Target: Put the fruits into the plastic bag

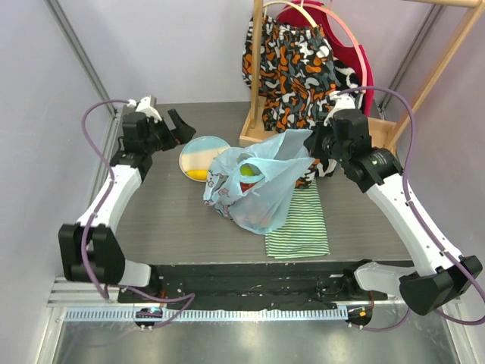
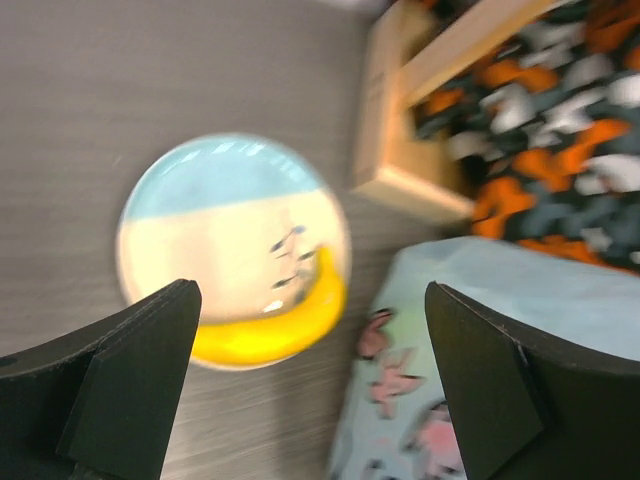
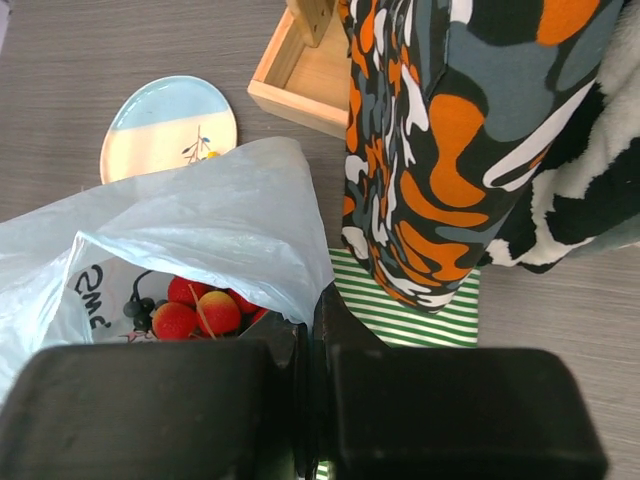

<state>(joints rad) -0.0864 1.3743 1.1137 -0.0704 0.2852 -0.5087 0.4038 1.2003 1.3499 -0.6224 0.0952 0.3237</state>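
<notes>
the left gripper (image 2: 310, 300) is spread wide and carries nothing; it hangs well above the table, to the left of the plate (image 2: 210, 185), its two dark fingers framing the banana (image 2: 280, 325), which reads as a line-up for the next pick. the banana lies along the plate's rim on the side nearest the plastic bag (image 3: 200, 220), not yet bagged, and it looks like the only fruit left outside. the right gripper (image 3: 312, 330) is clamped tight, and the thin blue film runs straight into its closed jaws, so it appears to be pinching the bag's rim. judging from the top view, that pinch lifts one side of the mouth up and toward the right, holding an opening that faces the plate so fruit can be dropped in from the left. inside the bag, the right wrist view shows several strawberries (image 3: 198, 308) with a few dark grapes (image 3: 140, 310) beside them, and the top view shows the green apple (image 1: 248, 171) just inside the mouth. the bag slumps on the table (image 1: 159, 220), its lower right part resting on the striped cloth (image 1: 299, 224). behind it a patterned garment (image 3: 450, 150) hangs over a wooden stand (image 3: 295, 85), close enough to the right gripper to be worth minding.
</notes>
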